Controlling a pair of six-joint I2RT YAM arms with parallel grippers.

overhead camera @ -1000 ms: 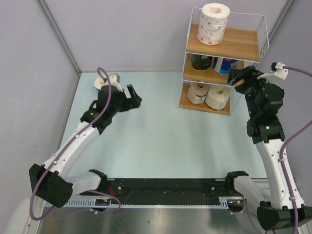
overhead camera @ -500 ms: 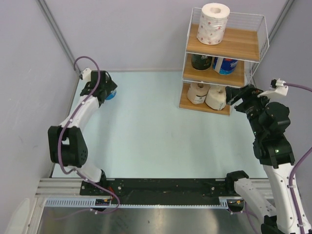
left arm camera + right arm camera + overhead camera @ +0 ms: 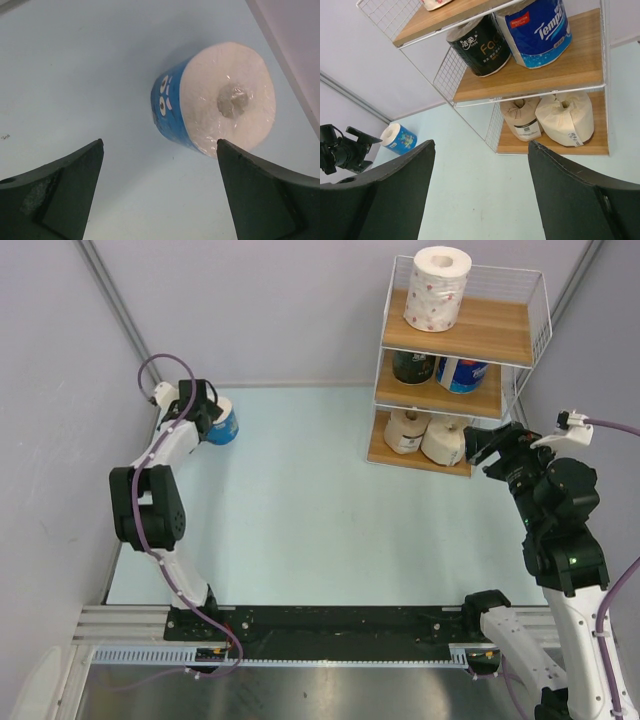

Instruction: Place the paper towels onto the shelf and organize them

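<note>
loose blue roll: the last roll off the shelf, on the table near its far left corner, close to the left wall. its white wrapped end faces the left wrist camera. i cannot tell if it stands or lies.
left gripper: released, fingers spread wide, not yet lined up on the roll and short of it. nothing is between the fingers, a stance that suits closing in on the roll.
right gripper: spread and empty, hanging just beside the shelf's front right corner, probably keeping clear.
shelf: at the far right corner. speckled roll on top. dark roll and blue tempo roll in the middle. tan roll touching cream roll at the bottom.
in the way: the left wall crowds the grasp. the top board beside the speckled roll looks like the free spot.
</note>
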